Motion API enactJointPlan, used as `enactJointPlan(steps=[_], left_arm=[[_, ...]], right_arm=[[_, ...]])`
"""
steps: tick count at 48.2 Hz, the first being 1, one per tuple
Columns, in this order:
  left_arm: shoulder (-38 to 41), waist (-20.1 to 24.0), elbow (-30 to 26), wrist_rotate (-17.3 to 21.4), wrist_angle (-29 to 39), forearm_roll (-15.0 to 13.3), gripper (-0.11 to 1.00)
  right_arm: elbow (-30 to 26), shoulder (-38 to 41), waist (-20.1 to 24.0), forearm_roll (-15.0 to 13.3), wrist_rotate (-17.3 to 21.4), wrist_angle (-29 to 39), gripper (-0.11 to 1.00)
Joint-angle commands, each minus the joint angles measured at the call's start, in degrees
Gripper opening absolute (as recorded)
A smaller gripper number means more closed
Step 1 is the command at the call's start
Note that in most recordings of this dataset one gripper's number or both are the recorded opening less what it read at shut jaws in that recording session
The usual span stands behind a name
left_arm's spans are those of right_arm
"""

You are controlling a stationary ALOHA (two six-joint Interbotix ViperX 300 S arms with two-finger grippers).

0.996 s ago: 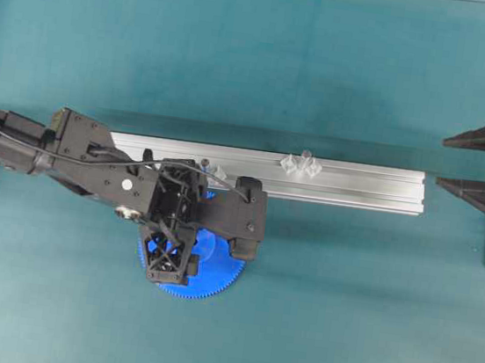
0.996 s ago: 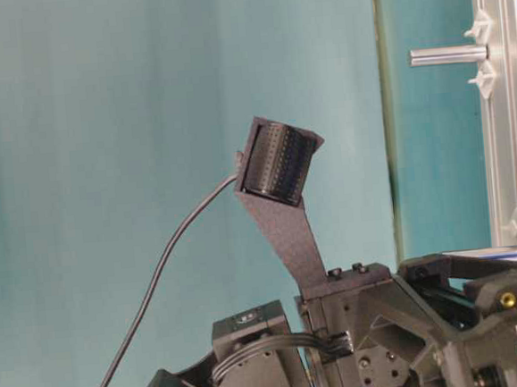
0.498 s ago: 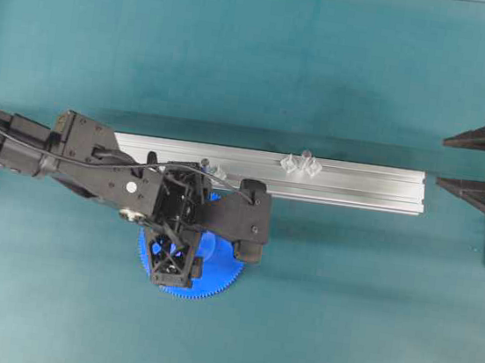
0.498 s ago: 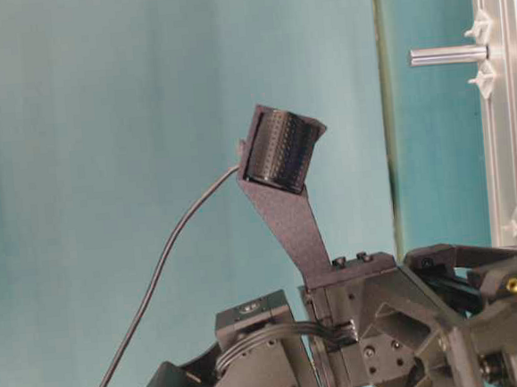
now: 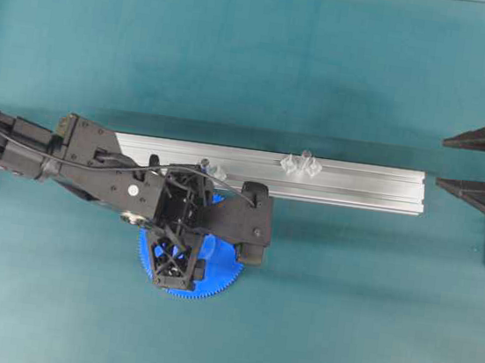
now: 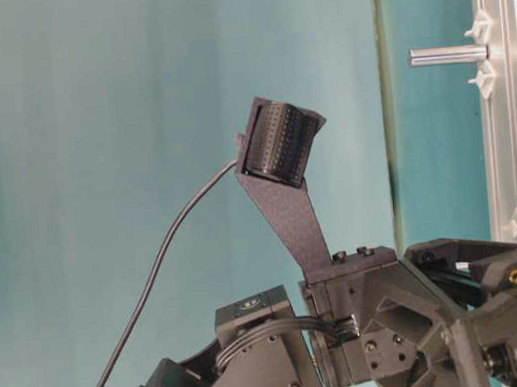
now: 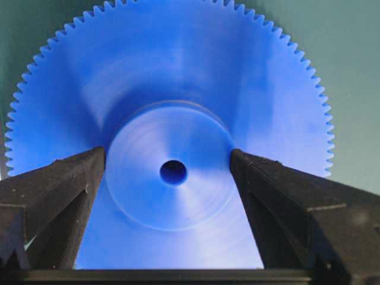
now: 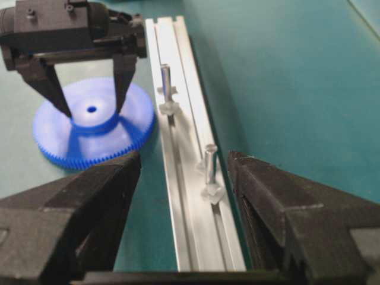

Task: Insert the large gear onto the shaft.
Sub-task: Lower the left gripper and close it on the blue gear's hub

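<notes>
Gear teeth ring the large gear, a bright-blue plastic disc with a raised round hub and a small centre hole, lying flat on the teal table just in front of the aluminium rail; the left gripper hangs directly over it, jaws spread wide, one black finger on each side of the hub and close against it, though actual contact cannot be made out and nothing is clamped; further off, the shaft, a thin pale-grey pin in a small clear mount, stands upright in the rail's slot, apart from the gear; the right gripper sits at the table's edge, jaws likewise wide and empty, framing the rail from afar.
</notes>
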Motion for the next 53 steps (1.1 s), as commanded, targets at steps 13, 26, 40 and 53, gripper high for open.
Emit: enactJointPlan(steps=[13, 26, 40, 53], left_arm=[[-0.3, -1.4, -0.4, 0.2, 1.8, 0.1, 0.92], [-0.4, -1.4, -0.6, 0.4, 3.4, 0.1, 0.92], [-0.6, -1.4, -0.8, 0.4, 5.3, 0.1, 0.92], [-0.5, -1.4, -1.1, 0.4, 8.0, 0.1, 0.92]], right_arm=[[-0.6, 0.4, -0.1, 0.1, 0.7, -0.4, 0.72], [-0.8, 0.4, 0.3, 0.0, 0.7, -0.4, 0.72], [-0.6, 0.4, 0.4, 0.1, 0.8, -0.5, 0.72], [-0.6, 0.4, 0.6, 0.1, 0.8, -0.5, 0.72]])
